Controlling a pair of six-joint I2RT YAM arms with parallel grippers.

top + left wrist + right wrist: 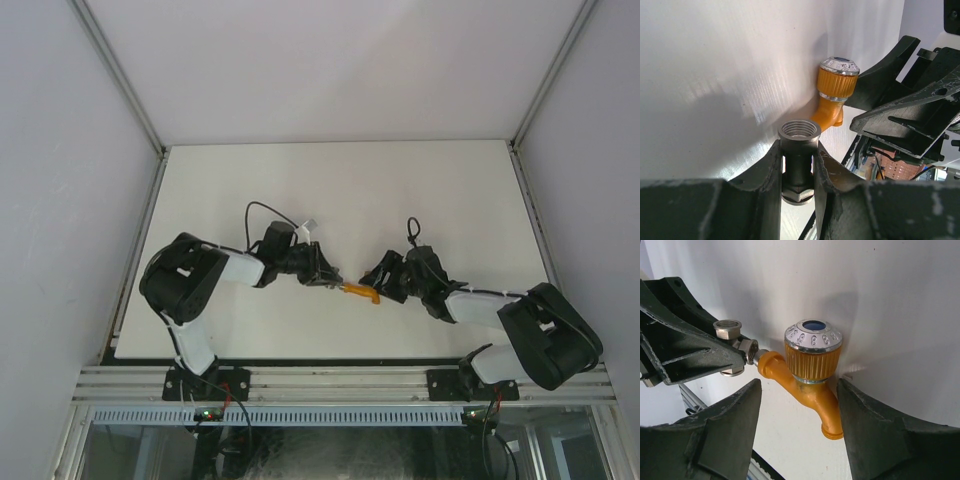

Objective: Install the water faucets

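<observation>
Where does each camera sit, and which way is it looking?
Top: above and behind the left arm and right arm, facing down at the table; both arms show.
Left wrist: on the left arm, facing along the left end effector, shut on the fitting, toward the tap.
Right wrist: on the right arm, facing the table past the right end effector, fingers either side of the tap.
Shared: both wrist views show tap and fitting, and each shows the other arm's end effector.

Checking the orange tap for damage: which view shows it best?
Right wrist: the orange tap centred, knob and spout clear. Left wrist shows it beyond the grey fitting; top view, just an orange sliver.
</observation>
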